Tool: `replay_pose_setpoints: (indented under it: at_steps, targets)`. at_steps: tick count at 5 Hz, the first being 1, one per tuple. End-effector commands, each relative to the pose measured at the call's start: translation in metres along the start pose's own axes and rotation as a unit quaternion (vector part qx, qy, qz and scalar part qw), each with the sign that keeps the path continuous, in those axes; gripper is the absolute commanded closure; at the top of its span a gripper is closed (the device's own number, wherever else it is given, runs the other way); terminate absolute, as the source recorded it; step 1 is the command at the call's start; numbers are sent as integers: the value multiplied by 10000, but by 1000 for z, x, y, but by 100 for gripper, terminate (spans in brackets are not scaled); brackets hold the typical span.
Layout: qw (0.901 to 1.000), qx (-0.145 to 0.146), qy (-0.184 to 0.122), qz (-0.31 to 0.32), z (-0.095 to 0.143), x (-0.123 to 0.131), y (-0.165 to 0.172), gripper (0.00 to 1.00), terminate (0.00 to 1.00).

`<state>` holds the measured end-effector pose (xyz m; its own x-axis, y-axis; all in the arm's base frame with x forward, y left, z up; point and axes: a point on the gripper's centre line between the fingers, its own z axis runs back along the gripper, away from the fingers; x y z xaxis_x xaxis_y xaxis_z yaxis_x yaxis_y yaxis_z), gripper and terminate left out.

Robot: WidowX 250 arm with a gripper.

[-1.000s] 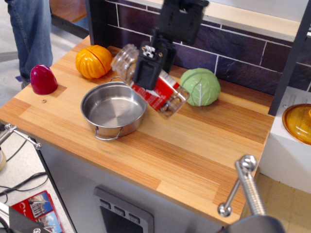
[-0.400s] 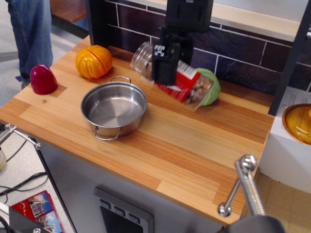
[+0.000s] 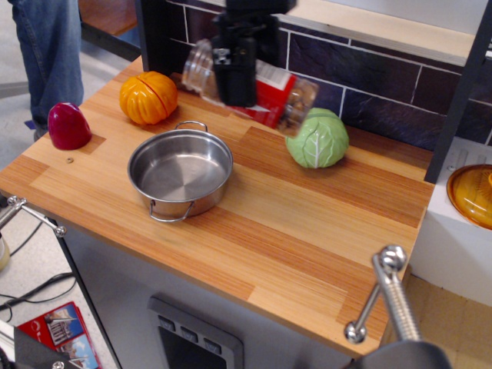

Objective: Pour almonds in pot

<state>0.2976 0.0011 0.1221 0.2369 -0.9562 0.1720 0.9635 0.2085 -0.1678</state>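
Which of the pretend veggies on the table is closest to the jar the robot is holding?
The green cabbage. It sits just below the jar's lower end, while the orange pumpkin and the red one are farther left.

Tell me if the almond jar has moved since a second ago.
Yes. The almond jar, held in the gripper, has risen and shifted back toward the tiled wall; it was low beside the pot before.

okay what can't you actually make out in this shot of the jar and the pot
- Gripper fingertips: hidden behind its own black body, so the grip on the jar is unclear.
- Almonds: jar is motion-blurred; contents not distinguishable.
- Jar mouth: capped or open is unreadable.
- Pot: appears empty.
- Orange lidded dish: cut off by right edge.
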Motion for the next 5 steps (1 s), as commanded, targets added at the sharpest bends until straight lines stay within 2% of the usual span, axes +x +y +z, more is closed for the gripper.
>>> replay_pose_setpoints:
  at_steps: [1,2,3,4,5]
  targets:
    - [9908,1225,-204,544,7,-5,-7,100,0]
    - [9824,1584,-328,939,4,0,4,100,0]
    - [9687,1975,-432,1437,2,2,19,100,0]
    - [9466,2554,-692,1845,6,4,24,100,0]
    - [9289,2945,-863,2074,4,4,23,100,0]
